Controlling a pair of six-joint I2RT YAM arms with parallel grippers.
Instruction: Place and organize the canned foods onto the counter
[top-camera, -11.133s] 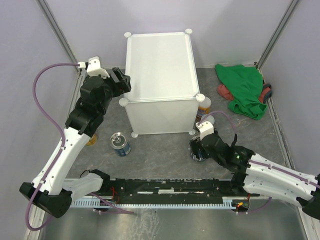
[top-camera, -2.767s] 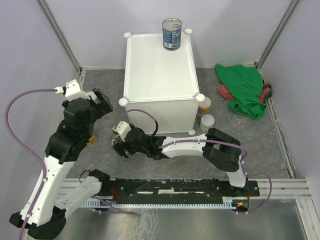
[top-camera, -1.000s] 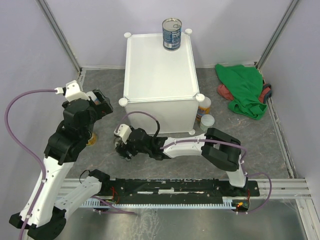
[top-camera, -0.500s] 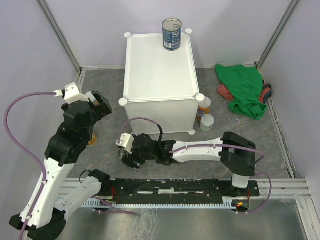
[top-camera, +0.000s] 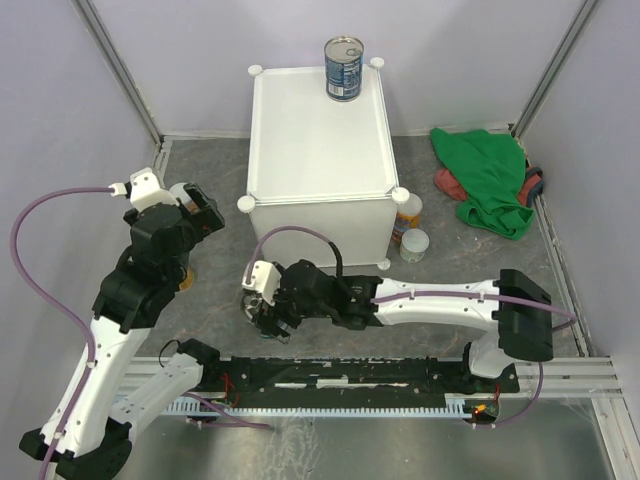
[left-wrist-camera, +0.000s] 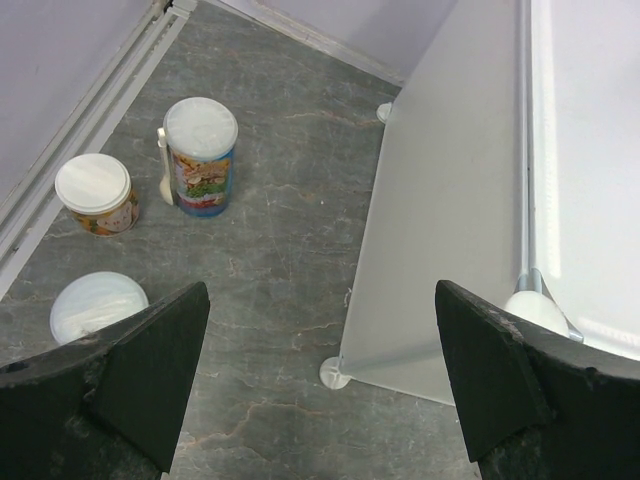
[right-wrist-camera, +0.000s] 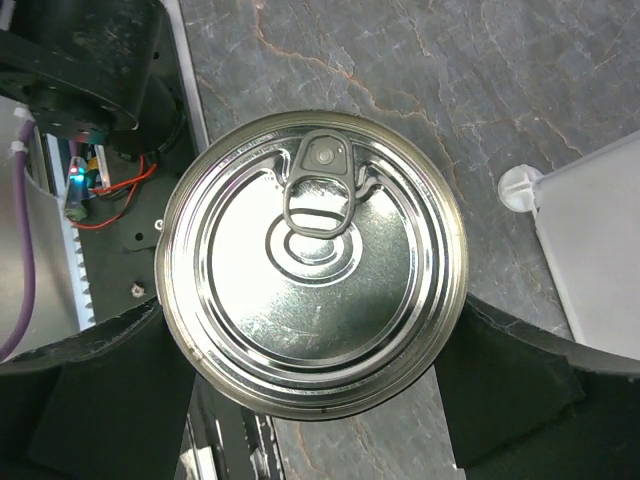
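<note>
the right gripper is clamped on a small cylindrical metal can with a silver pull-tab top, a dark finger pressed against each side. whether this can rests on the grey marbled floor i cannot tell. the black base rail runs just beside it on the near side. on the far side, bare floor separates it from the round foot of the large white boxy plastic counter. the right arm lies low, stretched leftward along the rail.

the left gripper hangs wide open and holds nothing, above free floor beside the counter's left wall, its arm raised and bent.

a blue-labelled can stands at the counter's far edge. a colourful-labelled can, an orange-labelled can and a white-lidded can stand near the left wall. a yellow-labelled can and a pale-lidded can stand by the counter's front right corner.
</note>
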